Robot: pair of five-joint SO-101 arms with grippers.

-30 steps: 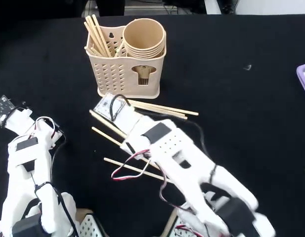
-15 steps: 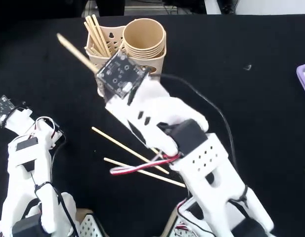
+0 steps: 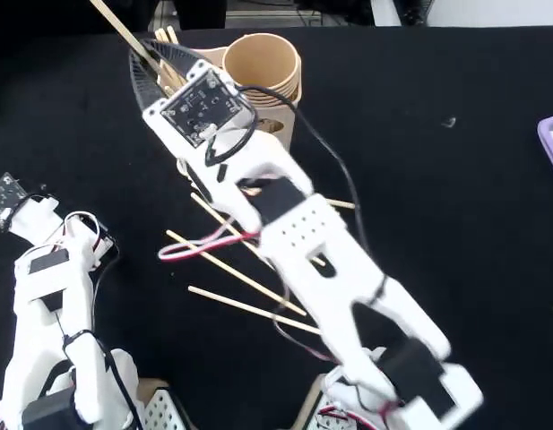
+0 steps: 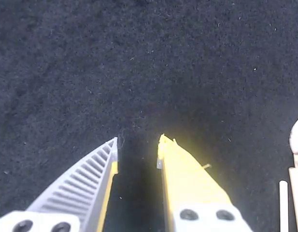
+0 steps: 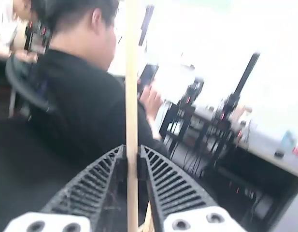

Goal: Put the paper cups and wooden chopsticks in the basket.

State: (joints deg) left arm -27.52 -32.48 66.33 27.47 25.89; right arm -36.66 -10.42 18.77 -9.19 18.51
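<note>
Over basket, right gripper pinches chopstick.

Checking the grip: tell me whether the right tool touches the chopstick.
Touching. The right wrist view shows the chopstick pinched inside the right tool, no gap.
</note>
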